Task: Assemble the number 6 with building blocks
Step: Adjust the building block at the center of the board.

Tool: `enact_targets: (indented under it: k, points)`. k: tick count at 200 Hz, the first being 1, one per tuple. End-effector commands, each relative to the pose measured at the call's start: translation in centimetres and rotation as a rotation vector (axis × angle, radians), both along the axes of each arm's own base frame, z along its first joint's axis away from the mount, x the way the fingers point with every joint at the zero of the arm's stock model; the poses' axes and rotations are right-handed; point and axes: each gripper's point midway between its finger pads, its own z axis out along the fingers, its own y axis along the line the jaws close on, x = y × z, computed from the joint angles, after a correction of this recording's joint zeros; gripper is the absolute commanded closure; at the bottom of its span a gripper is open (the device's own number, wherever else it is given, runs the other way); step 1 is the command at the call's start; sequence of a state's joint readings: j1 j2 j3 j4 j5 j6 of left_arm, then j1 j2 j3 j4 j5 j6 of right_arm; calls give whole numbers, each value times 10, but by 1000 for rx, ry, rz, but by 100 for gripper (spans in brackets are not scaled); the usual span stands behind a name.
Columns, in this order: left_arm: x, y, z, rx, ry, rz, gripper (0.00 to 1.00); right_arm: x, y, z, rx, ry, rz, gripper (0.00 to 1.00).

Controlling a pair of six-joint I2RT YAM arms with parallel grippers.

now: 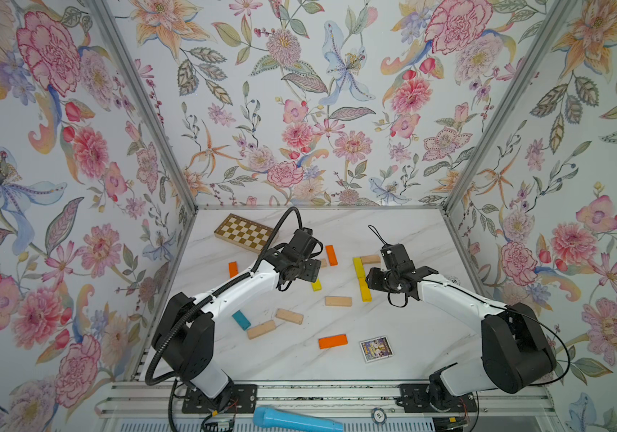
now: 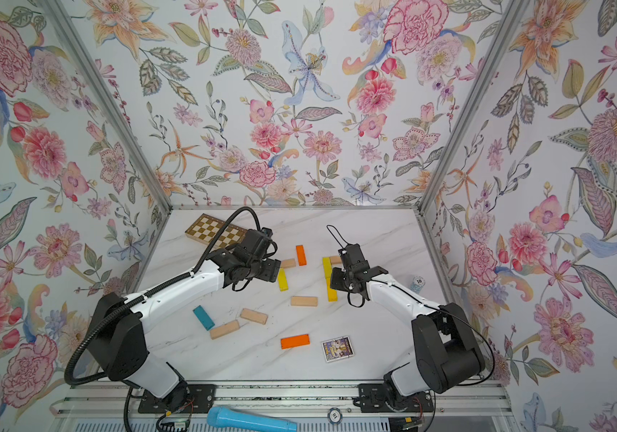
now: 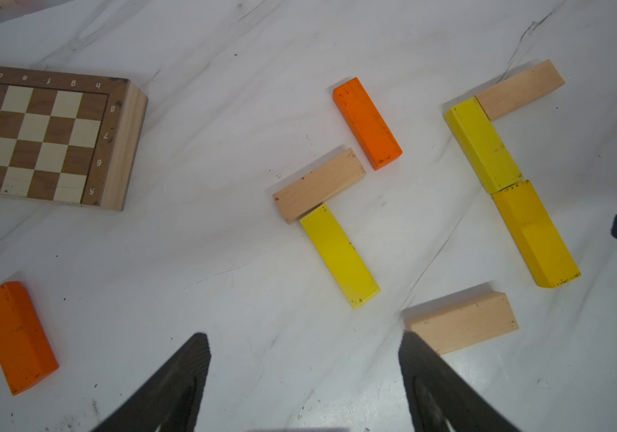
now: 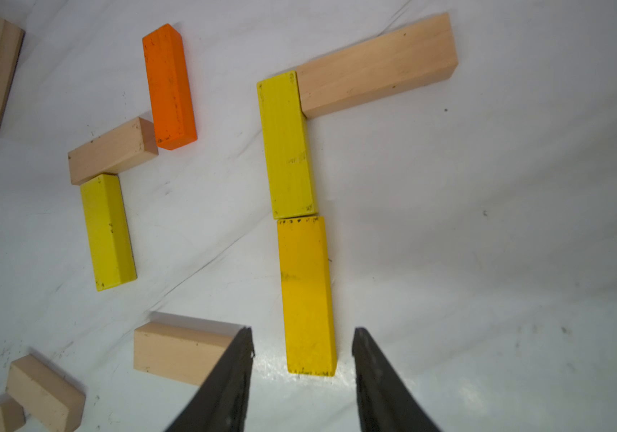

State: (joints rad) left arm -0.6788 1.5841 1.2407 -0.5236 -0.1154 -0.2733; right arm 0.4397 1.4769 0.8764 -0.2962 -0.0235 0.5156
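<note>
Well nearer than the deep-yellow block [image 1: 365, 290], on the marble bench [image 1: 423, 336], lie a picture card [image 1: 375, 349] and, further left, the near orange block [image 1: 332, 341]. Nearer and far to the left of that deep-yellow block sit a tilted beige block [image 1: 261, 329], its beige neighbour [image 1: 289, 316] and a teal block [image 1: 241, 319]. Just left of its near end, apart from it, lies a lone beige block [image 1: 338, 301]. The right gripper [image 4: 303, 336] is released: its jaws straddle the deep-yellow block's near end with bench showing on both sides, touching nothing. The number 6 [image 4: 292, 157] is only begun: the deep-yellow block, a yellow block [image 1: 358, 266] butted in line against its far end, and a top beige block [image 1: 370, 259] turning right from that one's far end. Well left of the deep-yellow block the left gripper [image 3: 304, 334] hangs spread wide and empty, beside a second yellow block [image 3: 340, 256] that touches a cross-laid beige block [image 3: 318, 185]. Farther and left lies the far orange block [image 3: 367, 123]; farthest left, the chequered board [image 1: 245, 232].
</note>
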Motion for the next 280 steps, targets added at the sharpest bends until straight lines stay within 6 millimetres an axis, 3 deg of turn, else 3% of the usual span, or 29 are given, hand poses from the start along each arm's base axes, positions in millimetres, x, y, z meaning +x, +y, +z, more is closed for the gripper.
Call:
enact_targets:
  k: [1,70,152,221,280]
  points:
    - [-7,22,7,-6,-9,68,16,-5,-6,-12,-70,29,7,53]
    - [-10,47,9,-11,-4,117,13,4,8,-24,-203,69,137,48]
    - [-6,48,12,-12,0,130,12,2,16,-40,-252,118,208,44]
    - [-4,47,15,-20,-7,129,12,22,21,-49,-251,129,205,34]
    - [-1,44,16,-23,-11,120,12,38,25,-55,-250,136,184,34]
